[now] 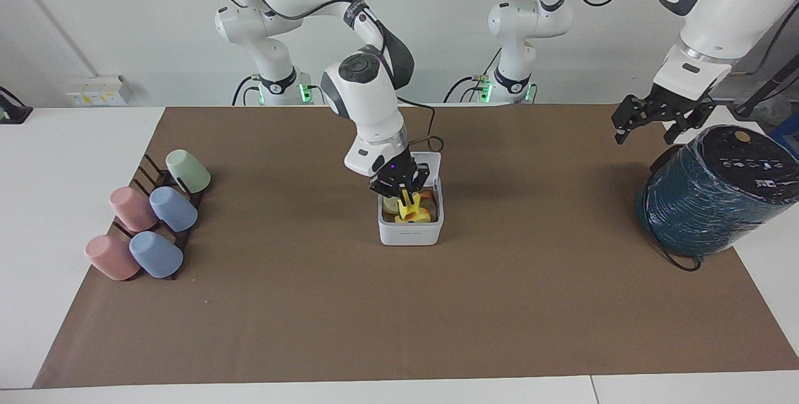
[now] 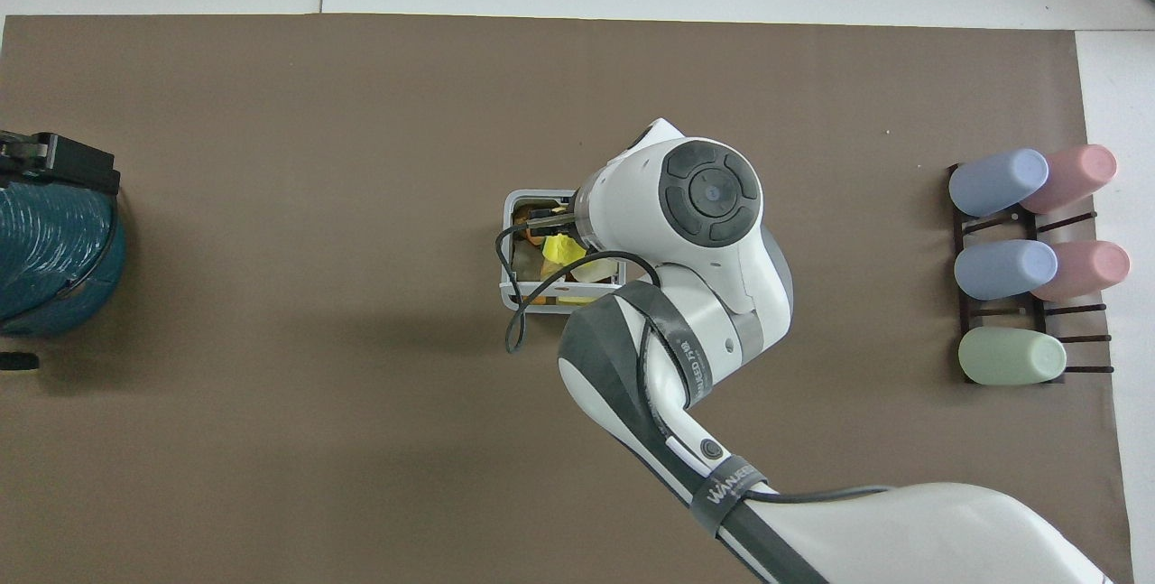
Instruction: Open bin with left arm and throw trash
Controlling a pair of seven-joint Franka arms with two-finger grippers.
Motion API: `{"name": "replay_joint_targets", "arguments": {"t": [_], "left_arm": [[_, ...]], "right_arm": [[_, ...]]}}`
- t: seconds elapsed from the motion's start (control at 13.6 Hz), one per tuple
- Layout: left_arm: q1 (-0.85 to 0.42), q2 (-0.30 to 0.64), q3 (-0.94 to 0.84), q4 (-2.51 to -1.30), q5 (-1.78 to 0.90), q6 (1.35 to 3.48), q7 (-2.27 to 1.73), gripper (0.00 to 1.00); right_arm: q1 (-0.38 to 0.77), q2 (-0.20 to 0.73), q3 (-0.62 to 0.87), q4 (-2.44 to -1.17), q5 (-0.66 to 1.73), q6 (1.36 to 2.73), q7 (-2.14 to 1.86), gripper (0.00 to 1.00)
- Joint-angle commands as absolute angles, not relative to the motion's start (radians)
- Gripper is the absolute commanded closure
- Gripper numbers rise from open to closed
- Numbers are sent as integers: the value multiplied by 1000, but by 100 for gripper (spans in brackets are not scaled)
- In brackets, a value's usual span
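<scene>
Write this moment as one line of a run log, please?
bin: lid open, scraps inside | right gripper: over bin, bright yellow scrap between fingertips | left gripper: open, waiting above teal cylinder

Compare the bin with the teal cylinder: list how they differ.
The bin is a small white square box; the teal cylinder is much bigger, round and wrapped in dark film. The bin is open at the top and full of scraps, with the right gripper over it; the cylinder has a closed black top, with the left gripper above the table beside it. The bin sits mid-table; the cylinder sits at the left arm's end. Both stand on the table.
</scene>
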State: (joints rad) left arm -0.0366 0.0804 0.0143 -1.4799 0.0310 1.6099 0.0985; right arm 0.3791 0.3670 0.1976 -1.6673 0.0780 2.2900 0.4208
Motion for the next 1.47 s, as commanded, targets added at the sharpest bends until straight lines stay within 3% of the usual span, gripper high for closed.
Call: {"name": "replay_joint_targets", "arguments": {"t": [0.0,0.29,0.51,0.73,1.4], "left_arm": [[-40,43,9,-1526,54,1615,100,0],[-41,43,9,-1526,54,1621,98,0],[-38,43,9,-1526,54,1621,98,0],[-38,43,9,-1526,54,1620,98,0],[-38,41,9,-1526,54,1620,98,0]], "right_arm": [[391,370,196,-1663,97,2295,430,0],[358,318,186,-1651,78,2260,428,0],[247,259,178,-1644,36,2235,428,0],[148,177,181,-1644,-96,2134,420,0],[-49,-14,179,-1594,-78,1720,293,0]]}}
